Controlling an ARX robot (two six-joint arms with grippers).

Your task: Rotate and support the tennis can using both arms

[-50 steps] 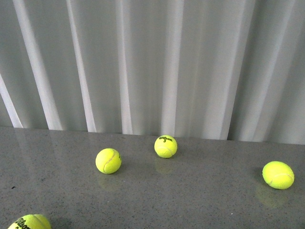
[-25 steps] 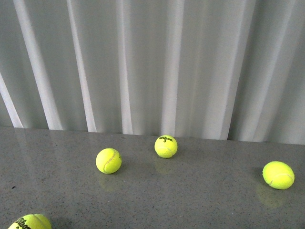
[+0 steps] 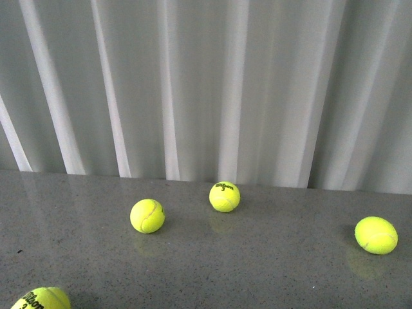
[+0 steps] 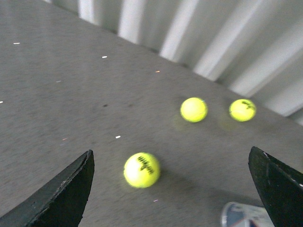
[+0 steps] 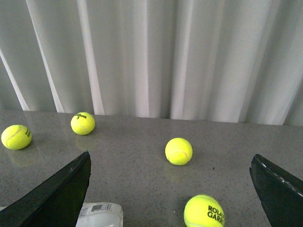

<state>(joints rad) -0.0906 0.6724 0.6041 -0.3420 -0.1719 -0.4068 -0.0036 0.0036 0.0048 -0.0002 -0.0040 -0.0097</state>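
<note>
Only one end of the tennis can shows in the left wrist view: a silver rim and a blue-and-white label lying on the table, close to one finger of my left gripper. That gripper is open and holds nothing. In the right wrist view the can's clear body with a barcode label lies beside one finger of my right gripper. The right gripper is also open with nothing in it. The front view shows neither the can nor the arms.
Several yellow tennis balls lie loose on the grey table: one left of centre, one by the white curtain, one at the right. Another ball lies between the left fingers, and a printed ball between the right ones.
</note>
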